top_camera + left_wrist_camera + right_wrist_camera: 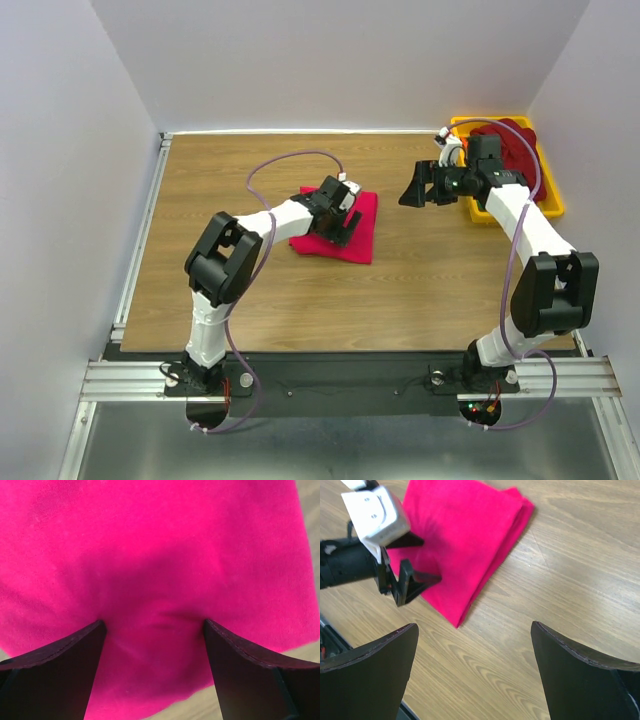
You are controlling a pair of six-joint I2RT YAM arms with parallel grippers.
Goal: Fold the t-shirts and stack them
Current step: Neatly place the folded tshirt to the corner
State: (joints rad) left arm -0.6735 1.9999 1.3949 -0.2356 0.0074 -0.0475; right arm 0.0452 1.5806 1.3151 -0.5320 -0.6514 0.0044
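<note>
Crimson-pink t-shirt [362, 238] lies folded near the middle of the table [300, 300], a little toward the far edge. My left gripper [342, 224] sits on it, jaws spread wide, tips dimpling the cloth, nothing pinched. The right gripper [414, 188] hangs clear of the wood between shirt and tray, jaws wide, empty. Far right corner: yellow tray [553, 206], dark maroon t-shirt [512, 140] heaped inside. I judge this fold finished. Next I'd slide the pink one aside; fetching the maroon one calls for reaching into the tray.
</note>
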